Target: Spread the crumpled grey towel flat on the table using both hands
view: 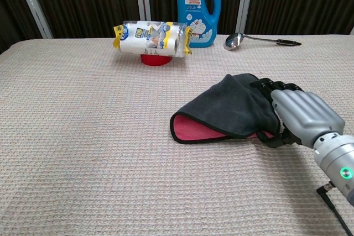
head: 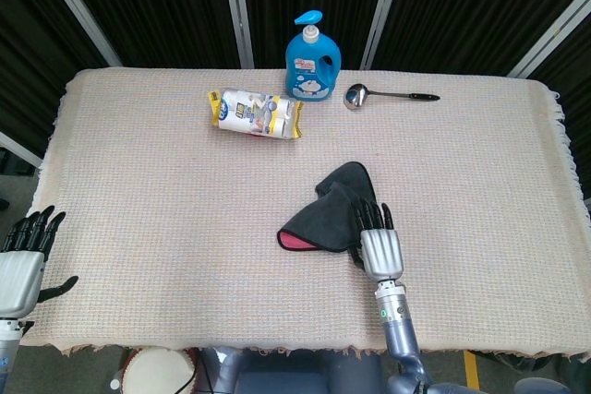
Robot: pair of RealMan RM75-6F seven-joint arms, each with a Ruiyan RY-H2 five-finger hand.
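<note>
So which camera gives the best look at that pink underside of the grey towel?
The chest view: it looks in low under the folded grey towel, showing a broad pink strip along its near edge beside the right hand. The head view, looking down from above, shows only a small pink sliver at the towel's left corner.

Grey towel (head: 331, 212) (view: 232, 111), folded, pink underside showing, mid-table, right of centre

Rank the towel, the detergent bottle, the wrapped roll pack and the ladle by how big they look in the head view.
1. towel, largest
2. wrapped roll pack
3. detergent bottle, close to the pack, so that order is unsure
4. ladle, smallest

The right hand covers part of the towel.
</note>
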